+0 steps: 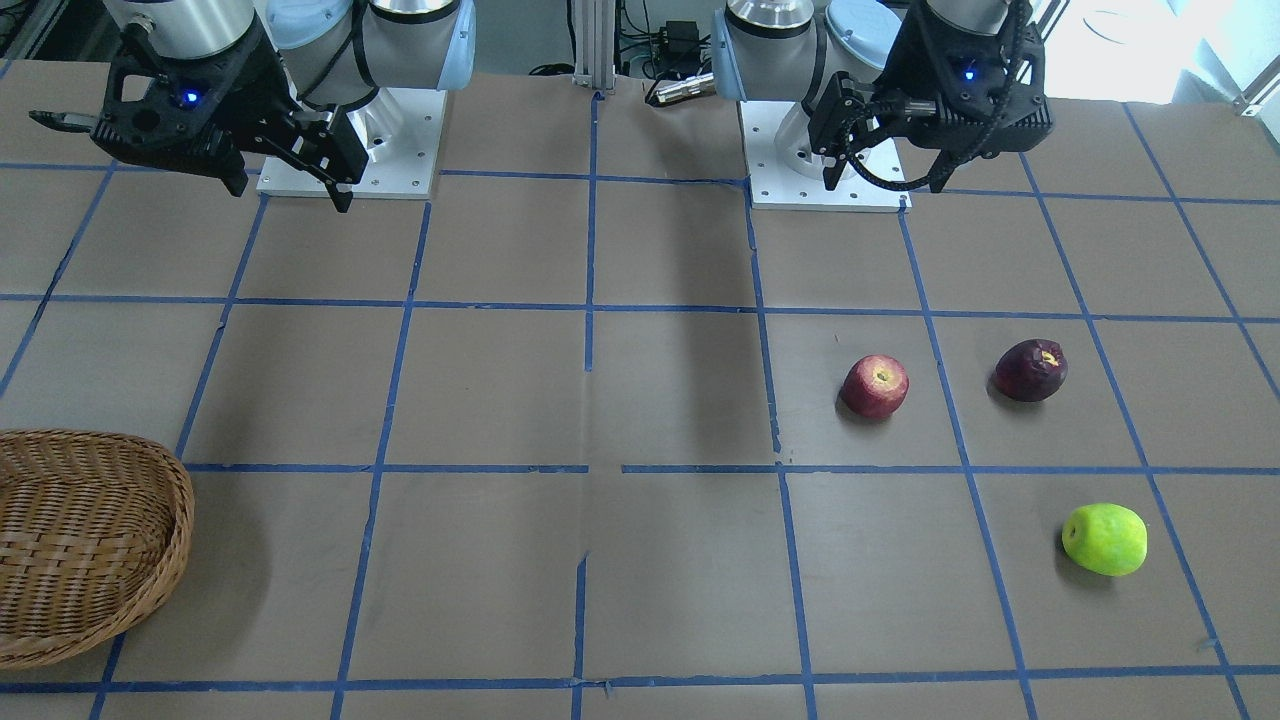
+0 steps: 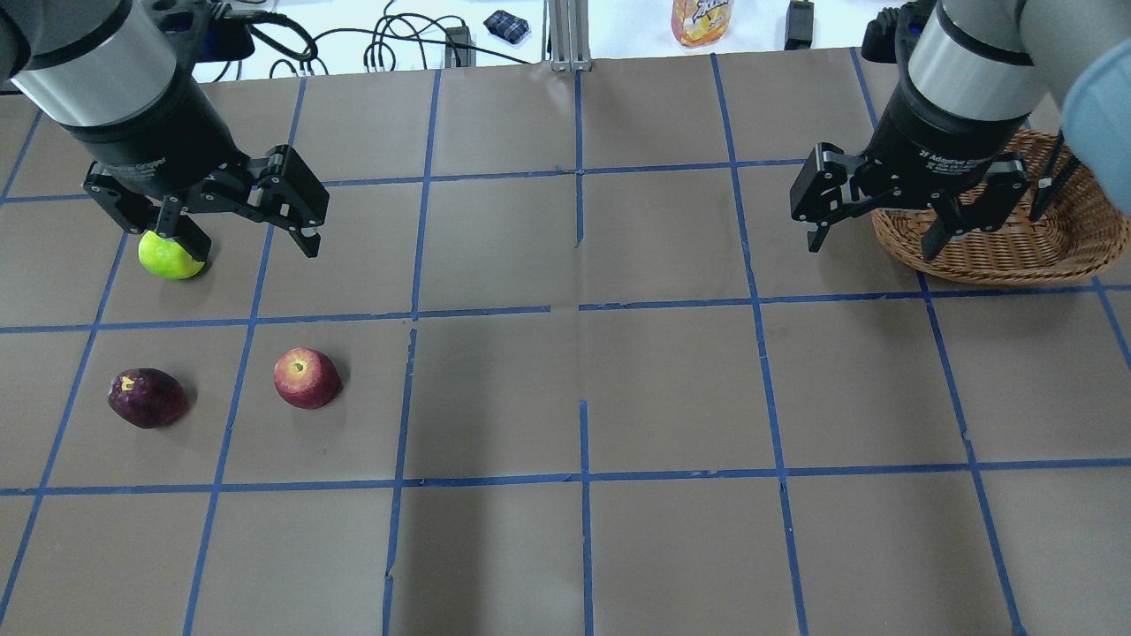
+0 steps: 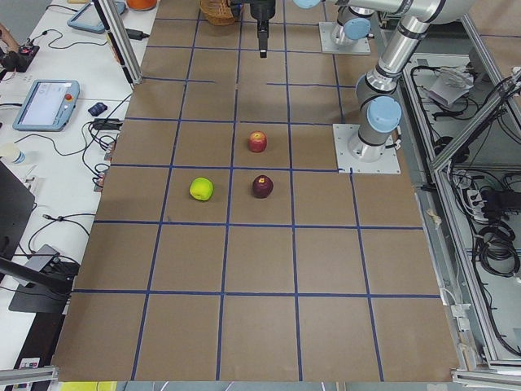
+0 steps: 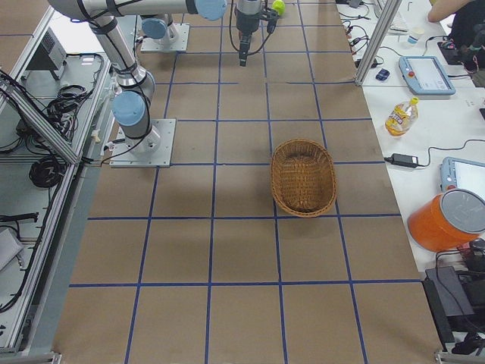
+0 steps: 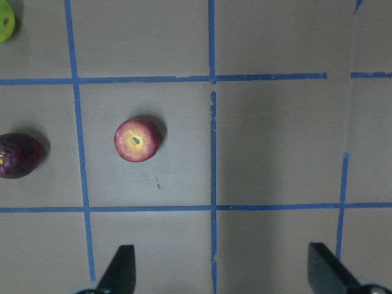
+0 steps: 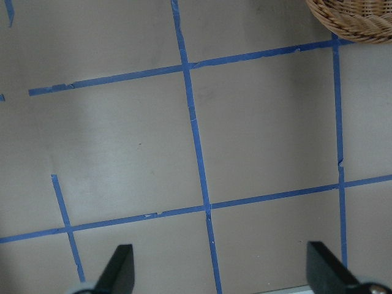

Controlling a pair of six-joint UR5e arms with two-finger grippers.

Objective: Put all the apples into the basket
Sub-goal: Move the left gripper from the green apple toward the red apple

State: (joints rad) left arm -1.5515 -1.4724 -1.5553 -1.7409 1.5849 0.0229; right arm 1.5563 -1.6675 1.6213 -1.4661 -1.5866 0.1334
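Three apples lie on the table on my left side: a red apple (image 2: 307,378) (image 1: 875,386) (image 5: 138,139), a dark purple-maroon wrinkled apple (image 2: 148,397) (image 1: 1031,370) (image 5: 18,155), and a lime green apple (image 2: 168,256) (image 1: 1104,539) (image 5: 5,21). My left gripper (image 2: 250,234) (image 1: 885,180) (image 5: 222,269) is open and empty, high above the table; in the overhead view it partly covers the green apple. The wicker basket (image 2: 998,256) (image 1: 180,520) (image 4: 303,177) (image 6: 355,18) sits on my right side and looks empty. My right gripper (image 2: 873,243) (image 1: 290,190) (image 6: 222,269) is open and empty, raised beside the basket.
The brown table is marked with a blue tape grid (image 2: 579,309). Both arm bases (image 1: 350,140) (image 1: 825,150) stand at the robot's edge. A drink bottle (image 2: 702,22) and cables (image 2: 389,44) lie beyond the far edge, off the work surface.
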